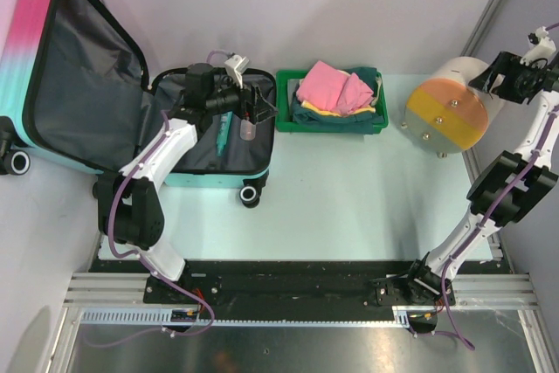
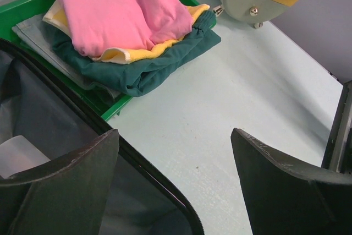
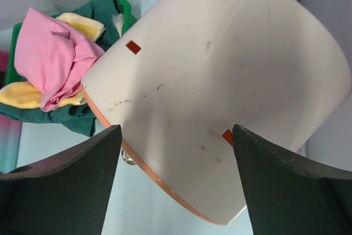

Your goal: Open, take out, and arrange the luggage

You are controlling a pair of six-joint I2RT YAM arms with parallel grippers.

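Note:
The luggage (image 1: 79, 67), a pink-to-teal suitcase, lies open at the far left. Its lid stands up and its base half (image 1: 196, 150) lies flat, both lined in dark grey. My left gripper (image 1: 256, 107) hovers open and empty over the base's right edge. In the left wrist view the gripper (image 2: 175, 152) straddles the black zipper rim (image 2: 154, 177), with a pale object (image 2: 16, 155) inside the lining. My right gripper (image 1: 496, 76) is open and empty at the far right, above the white-and-orange cylinder (image 1: 445, 111).
A green tray (image 1: 377, 120) holds folded pink, yellow and dark green clothes (image 1: 327, 86) just right of the suitcase; it also shows in the left wrist view (image 2: 27, 4). The cylinder fills the right wrist view (image 3: 220, 70) between the open fingers (image 3: 71, 185). Walls close in on both sides.

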